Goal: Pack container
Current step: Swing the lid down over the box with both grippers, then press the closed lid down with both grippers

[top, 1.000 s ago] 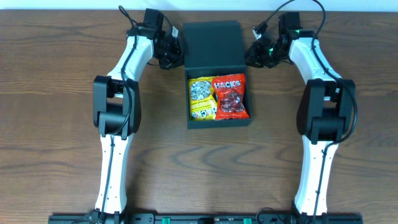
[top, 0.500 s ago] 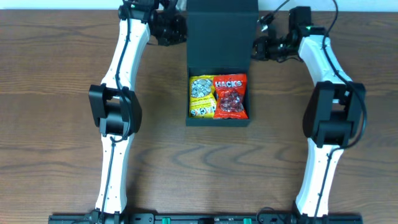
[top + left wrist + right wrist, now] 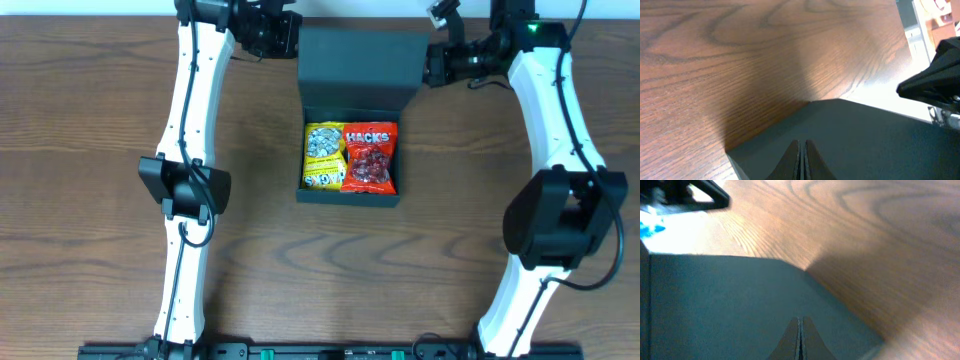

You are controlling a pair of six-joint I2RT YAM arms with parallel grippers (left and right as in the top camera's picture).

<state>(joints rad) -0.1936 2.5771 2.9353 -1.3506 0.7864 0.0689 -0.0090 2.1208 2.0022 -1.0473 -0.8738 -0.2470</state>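
**Overhead:** the dark teal-black matte square cardboard container (image 3: 348, 198) sits far-centre on the brown wooden table (image 3: 90, 200). Its flap lid (image 3: 358, 62) is open, with a yellow snack packet (image 3: 322, 157) and a red snack packet (image 3: 370, 158) inside. The left gripper (image 3: 290, 38) and right gripper (image 3: 428, 66) are at the lid's side edges.

**Left wrist:** the fingers (image 3: 791, 161) are nearly closed and push against the lid.

**Right wrist:** the fingers (image 3: 792, 342) push against the lid likewise.

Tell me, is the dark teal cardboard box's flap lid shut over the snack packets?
No, the flap lid is raised and the yellow packet and red packet show inside.
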